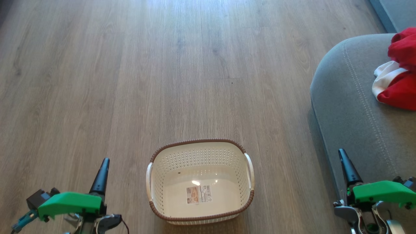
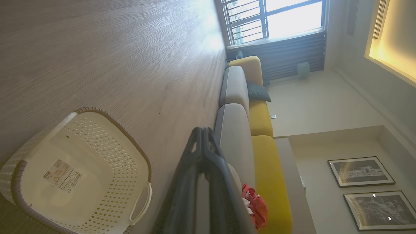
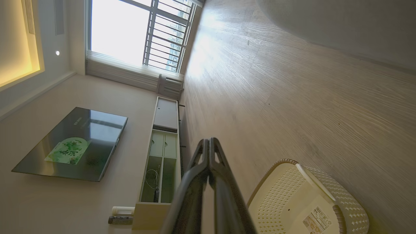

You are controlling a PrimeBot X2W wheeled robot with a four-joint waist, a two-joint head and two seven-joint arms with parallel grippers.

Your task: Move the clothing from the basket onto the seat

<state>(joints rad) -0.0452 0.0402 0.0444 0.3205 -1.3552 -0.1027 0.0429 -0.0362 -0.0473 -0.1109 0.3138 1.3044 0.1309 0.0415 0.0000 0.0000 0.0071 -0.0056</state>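
Nothing left in our basket (image 1: 200, 182), the clothing (image 1: 399, 76) lies on the seat (image 1: 351, 107), our left gripper (image 1: 101, 174) and right gripper (image 1: 347, 169) clenched empty — looks done.

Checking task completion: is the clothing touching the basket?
Apart. Head view: the clothing lies on the seat, while the basket stands on the floor, bare wood plainly between them.
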